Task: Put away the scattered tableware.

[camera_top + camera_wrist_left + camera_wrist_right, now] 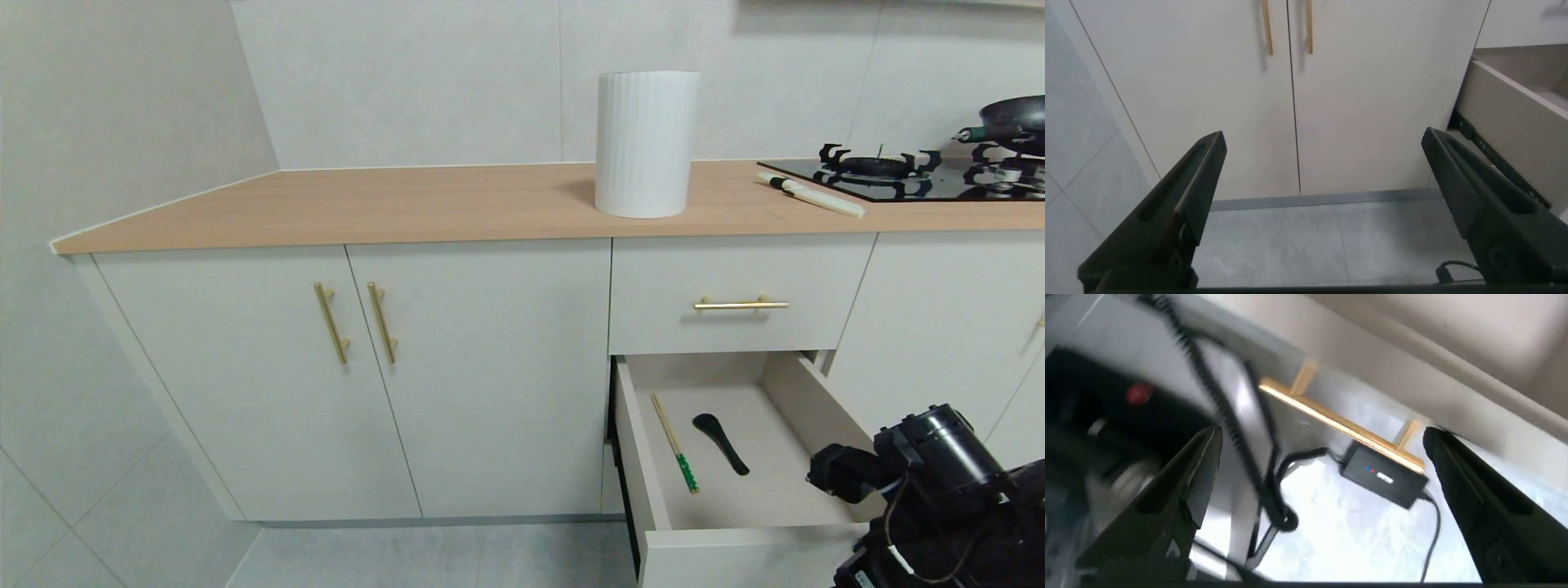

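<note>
Pale-tiled kitchen corner, light wood-topped surface [367,204] over cream cabinets. On the surface: tall white ribbed cylinder container [646,144]; to its right a white-handled knife [810,194], lying flat with its end at the edge of the black glass gas hob [898,175]; dark pan [1016,114] on the far burner. Below the surface: two cabinet doors with vertical brass handles [356,322], a closed drawer with a horizontal brass handle [741,305], and beneath it the open drawer [641,457], pulled out. Inside the open drawer, on its floor: wooden chopsticks with green ends [674,443], together along the left wall, green ends toward the drawer front; black spoon [720,442] just beside them on the right, not touching, bowl toward the back. Right arm [939,465] sits low at the drawer's front right corner, outside the right wall; chopsticks and spoon are to its left, apart from it. Right tool [1323,437]: fingers spread wide, nothing between them, a brass bar handle [1343,429] in the background beyond. Left tool [1323,139]: fingers spread wide, holding nothing, low over the grey floor [1315,245] facing the cabinet doors, drawer side off to one edge.
</note>
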`<state>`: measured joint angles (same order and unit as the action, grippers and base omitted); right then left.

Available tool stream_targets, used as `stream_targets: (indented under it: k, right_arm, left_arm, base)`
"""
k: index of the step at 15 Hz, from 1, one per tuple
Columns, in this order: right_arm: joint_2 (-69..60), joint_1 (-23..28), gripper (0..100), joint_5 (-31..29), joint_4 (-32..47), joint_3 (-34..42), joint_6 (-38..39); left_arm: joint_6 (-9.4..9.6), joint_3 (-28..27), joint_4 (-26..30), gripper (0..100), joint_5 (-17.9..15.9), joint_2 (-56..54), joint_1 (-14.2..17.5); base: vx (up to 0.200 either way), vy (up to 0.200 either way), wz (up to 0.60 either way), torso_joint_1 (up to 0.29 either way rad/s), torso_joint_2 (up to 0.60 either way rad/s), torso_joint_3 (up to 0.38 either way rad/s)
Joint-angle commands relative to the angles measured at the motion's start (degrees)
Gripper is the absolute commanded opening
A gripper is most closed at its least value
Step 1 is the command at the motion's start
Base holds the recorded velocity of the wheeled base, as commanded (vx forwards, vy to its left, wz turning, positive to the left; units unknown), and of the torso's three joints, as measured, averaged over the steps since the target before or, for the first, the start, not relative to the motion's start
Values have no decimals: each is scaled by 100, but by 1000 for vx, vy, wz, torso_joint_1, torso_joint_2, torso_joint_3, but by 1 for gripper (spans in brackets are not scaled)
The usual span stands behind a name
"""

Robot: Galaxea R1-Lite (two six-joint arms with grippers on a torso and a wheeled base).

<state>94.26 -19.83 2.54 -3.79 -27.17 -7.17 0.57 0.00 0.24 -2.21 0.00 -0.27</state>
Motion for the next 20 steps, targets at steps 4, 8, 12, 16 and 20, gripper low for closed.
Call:
stream_targets:
  k: [4,8,12,16,20]
  right_arm:
    - [664,-3,100,-500,-8,-640,1051]
    - [1104,-3,100,-772,-43,-1062,1675]
    - [1605,-3,100,-1045,-807,-1255,1771]
    - [2360,41,100,-1528,-1959,-1545,1780]
    - [3046,164,100,-1774,-2583,-2336,1754]
  left_arm:
    - [-5,0,2,100,1,0,0]
    - [-5,0,2,100,1,0,0]
    - [-5,0,2,100,1,0,0]
    - [-5,0,2,100,1,0,0]
    - [-5,0,2,100,1,0,0]
  base:
    - [0,0,0,0,0,0]
    - [0,0,0,0,0,0]
    - [0,0,0,0,0,0]
    - [0,0,0,0,0,0]
    - [0,0,0,0,0,0]
